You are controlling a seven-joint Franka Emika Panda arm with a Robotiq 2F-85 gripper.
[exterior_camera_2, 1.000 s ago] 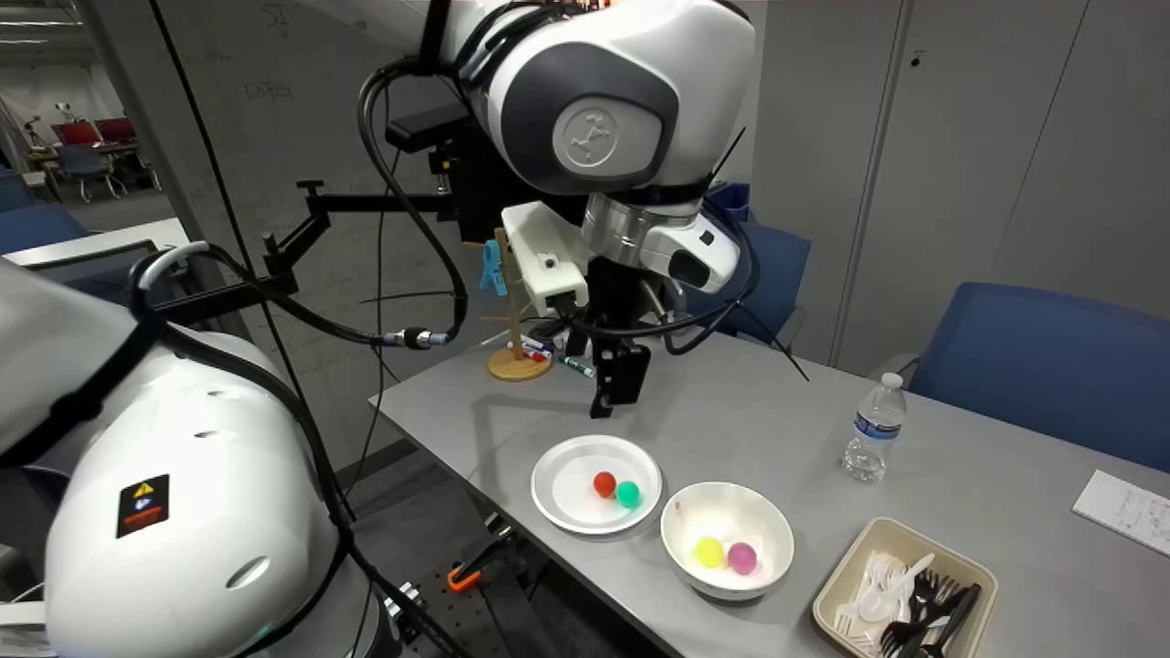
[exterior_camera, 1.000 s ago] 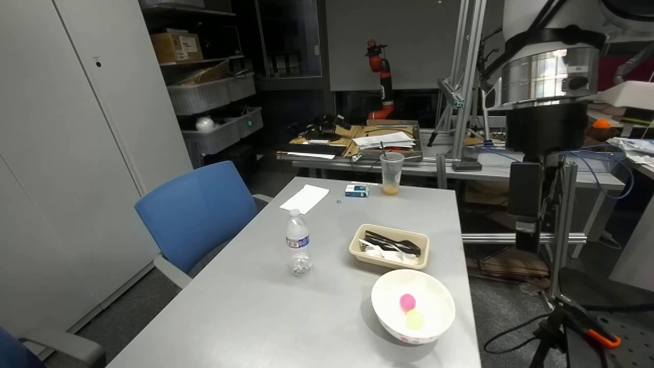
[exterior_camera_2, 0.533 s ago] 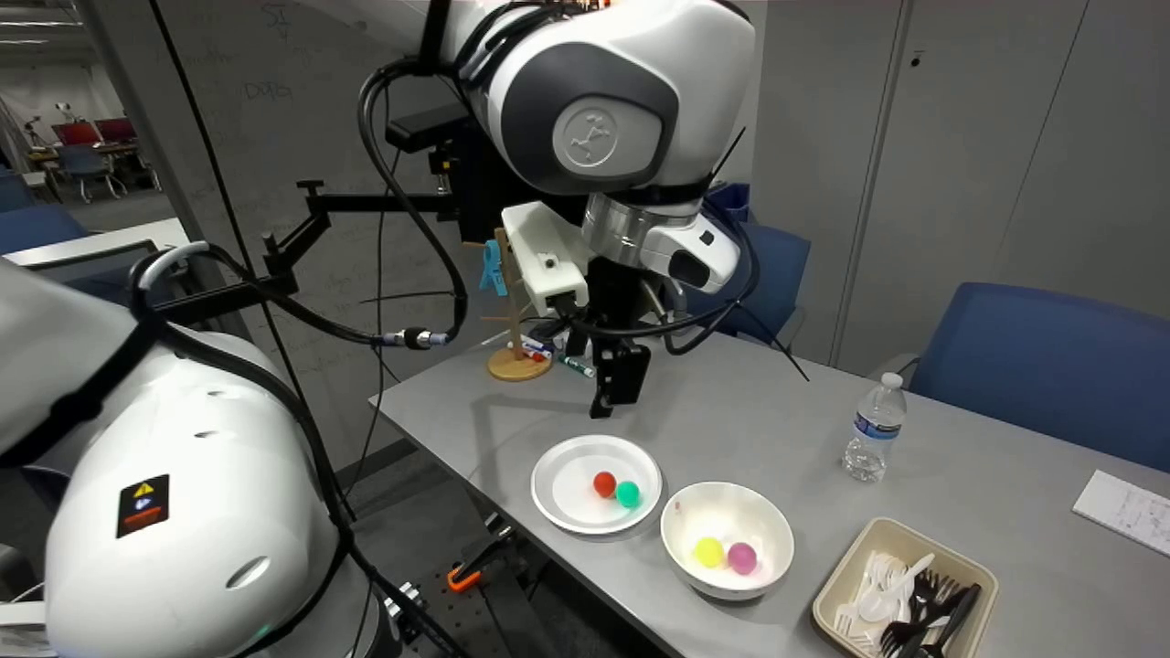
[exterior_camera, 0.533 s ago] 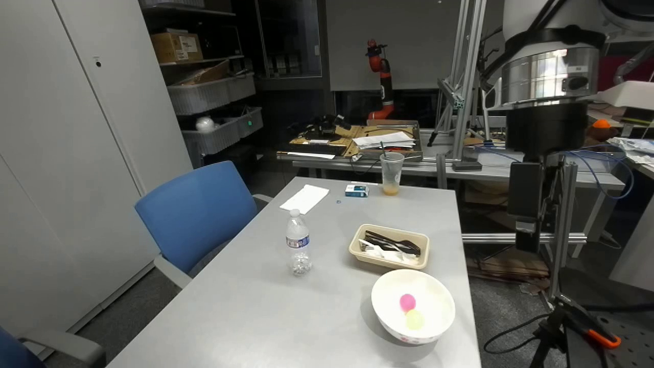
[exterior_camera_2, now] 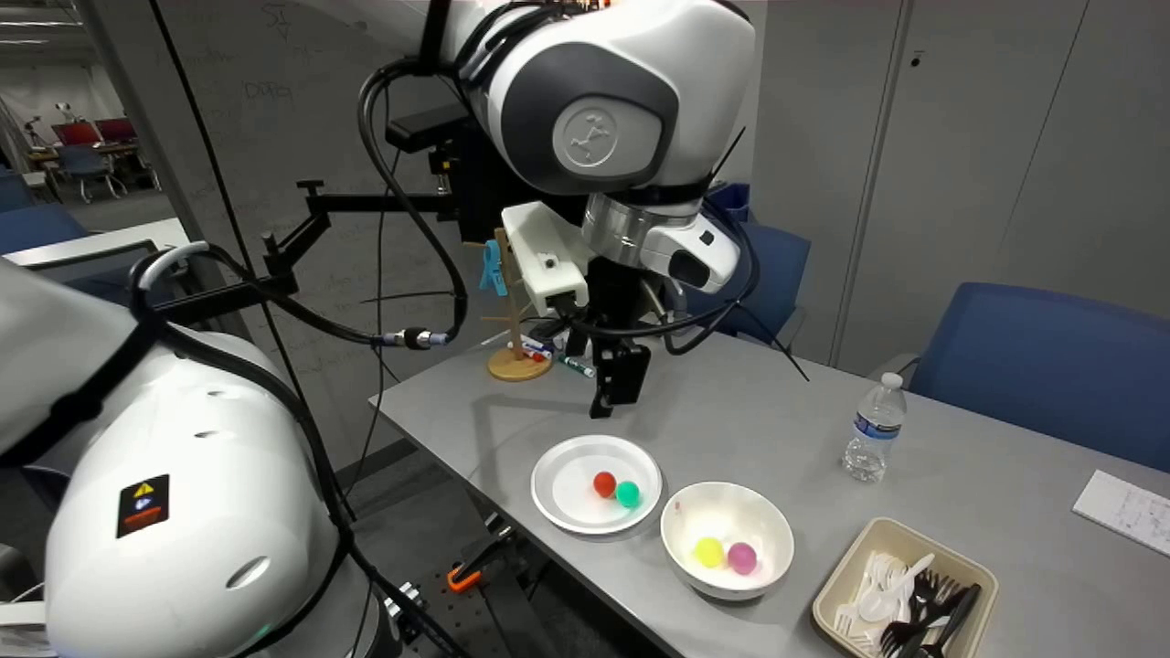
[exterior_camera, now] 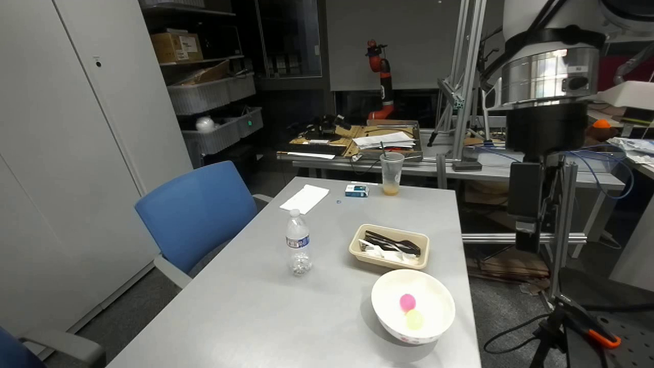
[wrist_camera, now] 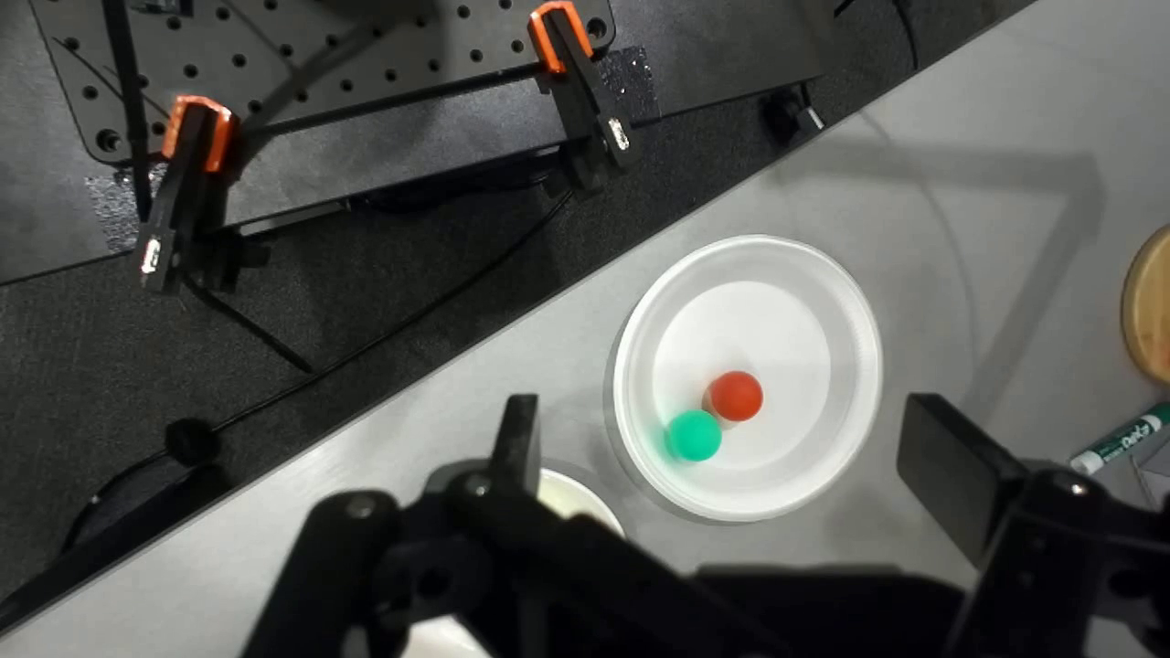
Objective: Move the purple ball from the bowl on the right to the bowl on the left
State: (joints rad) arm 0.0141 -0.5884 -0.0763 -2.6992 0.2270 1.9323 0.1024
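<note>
"How's the claw (wrist_camera: 729, 422)?"

"Spread wide apart, by the wrist view, with a plate (wrist_camera: 786, 320) showing in the gap. It hangs above the counter (exterior_camera_2: 754, 425)."

"And the plate?"

"A red ball (wrist_camera: 737, 396) and a green ball (wrist_camera: 695, 436) sit in it, side by side (touching or not, I can't tell)."

"Where's the purple ball (exterior_camera_2: 742, 558)?"

"In the bowl (exterior_camera_2: 731, 504), just beside a yellow ball (exterior_camera_2: 708, 552); both exterior views agree. In an exterior view that bowl stands just right of the plate, both by the counter's near edge."

"What's farther off?"

"Same view: right of the bowl, a tray (exterior_camera_2: 885, 533) of plastic cutlery (exterior_camera_2: 879, 605). Beyond that, on the far side, a water bottle (exterior_camera_2: 875, 434) stands upright, with a sheet of paper (exterior_camera_2: 1132, 509) to its right. Over at the far left there's a wooden stand (exterior_camera_2: 517, 366), a blue clip (exterior_camera_2: 494, 269) on it and markers (exterior_camera_2: 576, 366) just beside its base."
</note>
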